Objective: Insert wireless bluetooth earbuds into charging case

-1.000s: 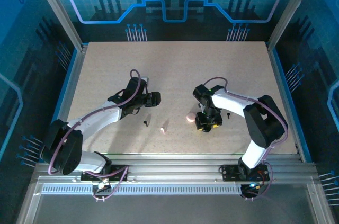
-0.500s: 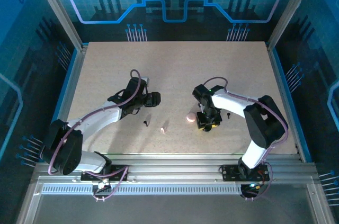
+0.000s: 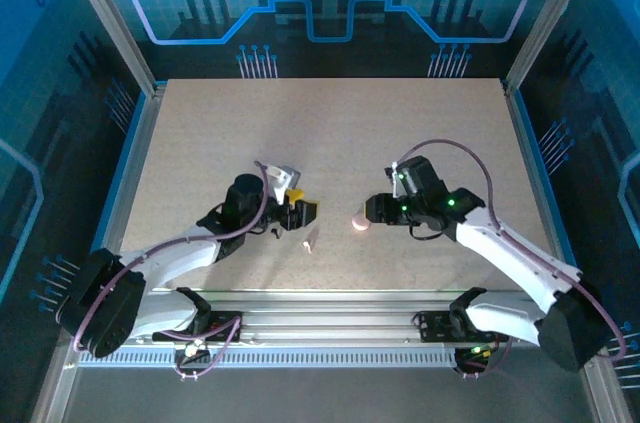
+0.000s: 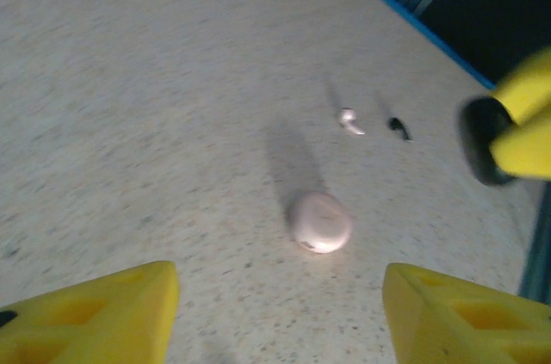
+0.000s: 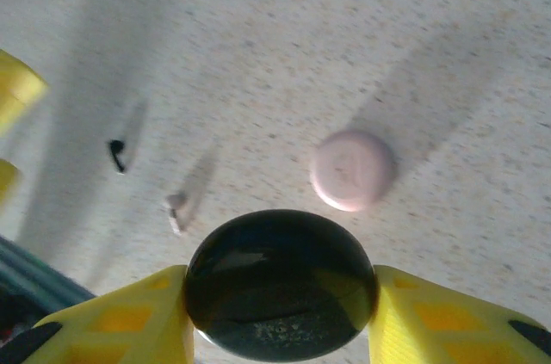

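Observation:
My right gripper (image 5: 280, 295) is shut on a round black charging case (image 5: 280, 282), held above the table. Beyond it lies a round pink case (image 5: 353, 169), with a whitish earbud (image 5: 176, 209) and a black earbud (image 5: 116, 155) to the left on the table. In the top view the right gripper (image 3: 372, 211) sits just right of the pink case (image 3: 360, 222). My left gripper (image 3: 302, 213) faces it from the left, open and holding nothing. In the left wrist view the pink case (image 4: 319, 222) lies ahead of the left gripper (image 4: 280, 291), with a whitish earbud (image 4: 348, 120) and a black earbud (image 4: 399, 128) farther on.
A whitish earbud (image 3: 309, 243) lies on the speckled table (image 3: 330, 133) just below the left gripper. Blue rails edge the table's sides (image 3: 535, 183). The two grippers are close together across the pink case.
Both arms have swung round. The left gripper moved right and lower, toward the centre. The right arm stretched out to the right, its gripper now carrying the black case beside the pink one.

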Available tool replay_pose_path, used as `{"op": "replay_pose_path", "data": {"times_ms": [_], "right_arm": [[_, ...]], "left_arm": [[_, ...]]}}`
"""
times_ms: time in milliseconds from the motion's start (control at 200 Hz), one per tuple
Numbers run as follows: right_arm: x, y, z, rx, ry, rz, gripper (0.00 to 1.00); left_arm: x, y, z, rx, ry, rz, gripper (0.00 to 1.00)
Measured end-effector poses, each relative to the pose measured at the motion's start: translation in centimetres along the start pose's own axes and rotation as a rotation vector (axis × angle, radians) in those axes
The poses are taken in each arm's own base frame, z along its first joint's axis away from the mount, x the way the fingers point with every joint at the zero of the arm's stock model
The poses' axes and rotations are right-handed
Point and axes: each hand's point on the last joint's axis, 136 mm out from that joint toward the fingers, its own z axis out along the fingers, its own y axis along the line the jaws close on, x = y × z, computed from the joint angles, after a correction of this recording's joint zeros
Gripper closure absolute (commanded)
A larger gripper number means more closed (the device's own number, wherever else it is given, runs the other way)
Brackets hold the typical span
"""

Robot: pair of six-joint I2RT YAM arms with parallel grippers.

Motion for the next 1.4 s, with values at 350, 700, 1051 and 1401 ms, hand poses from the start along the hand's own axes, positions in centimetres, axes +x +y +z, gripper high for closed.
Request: {"op": "replay_pose_path", "data": {"times_ms": [350,700,1051,1401], "right_arm": [[-2.2,3.3,-2.3,-0.238,-0.200,0.127,0.51],[-2.5,4.9,-2.6,-0.348,-0.250,0.215,0.51],[-2.3,6.6,-2.9,-0.392,-0.257,0.204,0.51],[-2.3,7.3,-2.7,-0.399,-0.270,0.193,0.51]], "left_arm": [[-1.1,-7.0,-0.1,0.228,-0.154,0.320,0.37],[-2.0,-8.6,1.0,0.241,-0.260,0.378,0.39],[-2.1,-8.9,2.5,0.246,-0.328,0.352,0.41],[-3.1,-8.8,2.6,0.239,-0.390,0.292,0.42]]}}
